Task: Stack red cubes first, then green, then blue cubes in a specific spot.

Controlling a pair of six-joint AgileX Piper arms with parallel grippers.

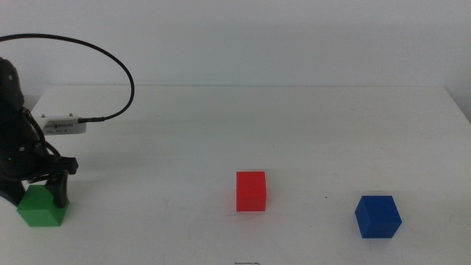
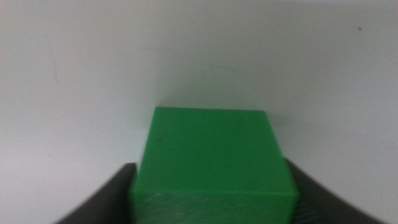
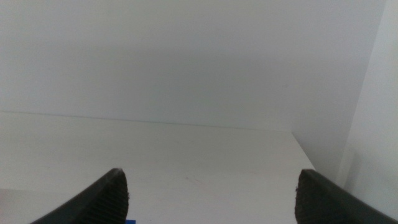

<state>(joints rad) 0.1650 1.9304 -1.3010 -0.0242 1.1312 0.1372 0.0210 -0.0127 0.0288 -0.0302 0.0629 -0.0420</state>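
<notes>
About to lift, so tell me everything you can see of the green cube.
The green cube is small, solid, with plain matte faces. It sits flat and upright on the white table, at its near left side, far left of the red cube. The left gripper straddles it, a dark jaw against each side.

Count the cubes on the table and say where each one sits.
3. The green cube sits at the left between the left gripper's jaws, the red cube near the middle, the blue cube at the right. None appears hidden.
</notes>
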